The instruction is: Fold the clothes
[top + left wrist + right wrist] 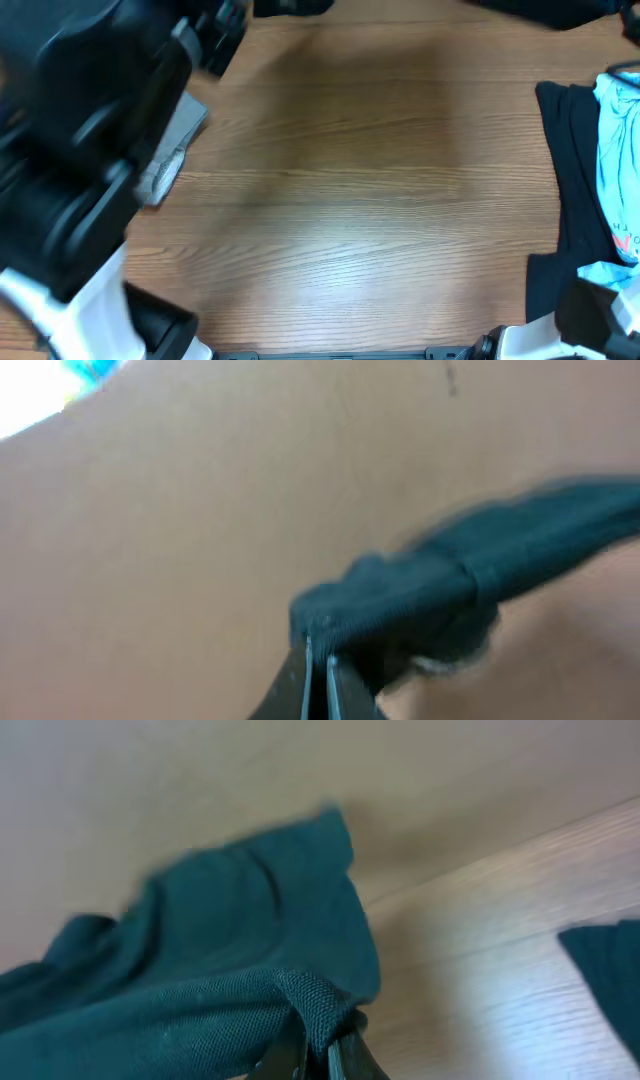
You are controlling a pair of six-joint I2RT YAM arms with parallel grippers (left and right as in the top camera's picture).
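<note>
Left claw (318, 675) is pinched shut on a bunched edge of dark cloth (420, 595) that trails off rightward. Wooden tabletop (350, 180) spans the middle. Right claw (320, 1055) is clamped tight on a dark knit garment (220, 950). At the tabletop's right edge lies a black garment (565, 170) with a light-blue garment (620, 130) on it.
</note>
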